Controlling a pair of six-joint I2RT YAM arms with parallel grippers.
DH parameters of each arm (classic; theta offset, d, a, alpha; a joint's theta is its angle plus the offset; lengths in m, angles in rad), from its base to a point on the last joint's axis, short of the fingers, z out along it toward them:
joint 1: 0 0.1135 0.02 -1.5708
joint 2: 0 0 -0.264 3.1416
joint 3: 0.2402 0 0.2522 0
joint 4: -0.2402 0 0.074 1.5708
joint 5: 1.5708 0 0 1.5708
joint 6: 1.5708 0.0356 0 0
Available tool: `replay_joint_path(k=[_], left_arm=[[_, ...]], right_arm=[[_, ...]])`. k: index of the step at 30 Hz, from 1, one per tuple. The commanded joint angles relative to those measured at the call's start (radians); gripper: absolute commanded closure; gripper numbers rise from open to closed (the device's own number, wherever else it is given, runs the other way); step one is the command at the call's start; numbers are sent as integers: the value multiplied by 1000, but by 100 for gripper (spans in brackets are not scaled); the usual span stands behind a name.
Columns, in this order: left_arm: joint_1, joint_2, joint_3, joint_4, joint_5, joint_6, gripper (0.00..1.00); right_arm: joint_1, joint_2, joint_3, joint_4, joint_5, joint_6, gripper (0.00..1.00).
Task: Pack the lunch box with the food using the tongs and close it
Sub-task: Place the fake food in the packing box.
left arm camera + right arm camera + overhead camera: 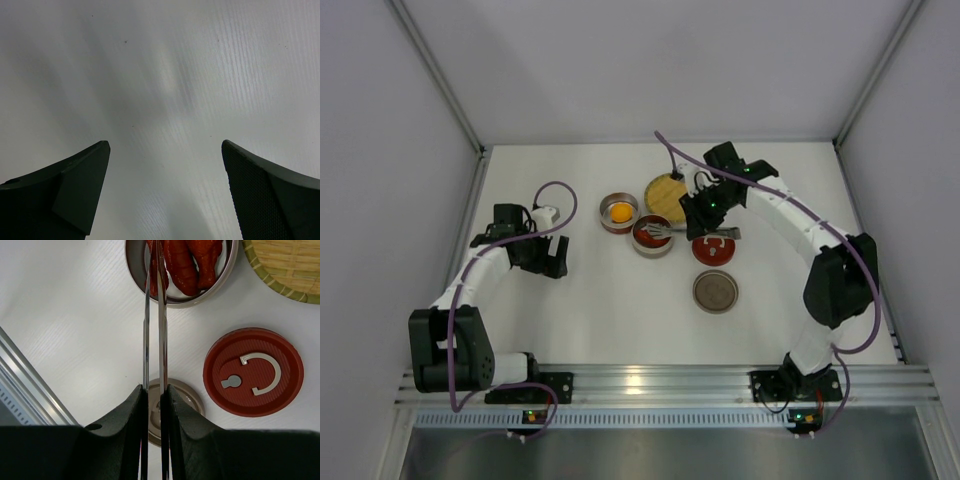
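My right gripper is shut on the slim silver tongs, squeezing their two arms almost parallel. The tong tips reach into a round tin of the lunch box, where glossy red food pieces lie; whether they pinch a piece I cannot tell. From above, the tongs lie across that tin under the right gripper. A second tin to its left holds the orange-yellow ball. My left gripper is open over bare table, left of the tins.
The red lid with a metal catch lies right of the tongs in the right wrist view, but just below them in the top view. A grey-brown round lid sits nearer me, partly behind my right fingers. The woven yellow plate stands behind the tins.
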Motion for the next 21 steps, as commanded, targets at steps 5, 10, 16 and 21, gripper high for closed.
replay_joint_path(k=[5, 10, 16, 21], left_arm=[[0, -30, -3, 13, 0, 19, 2], [-3, -28, -3, 12, -1, 19, 2], [-2, -26, -3, 12, -3, 20, 2], [-3, -27, -3, 12, -3, 19, 2]], right_arm=[[23, 14, 9, 11, 10, -51, 95], [29, 24, 13, 13, 1, -60, 92], [39, 38, 29, -12, -13, -68, 81], [39, 29, 55, -22, -16, -60, 62]])
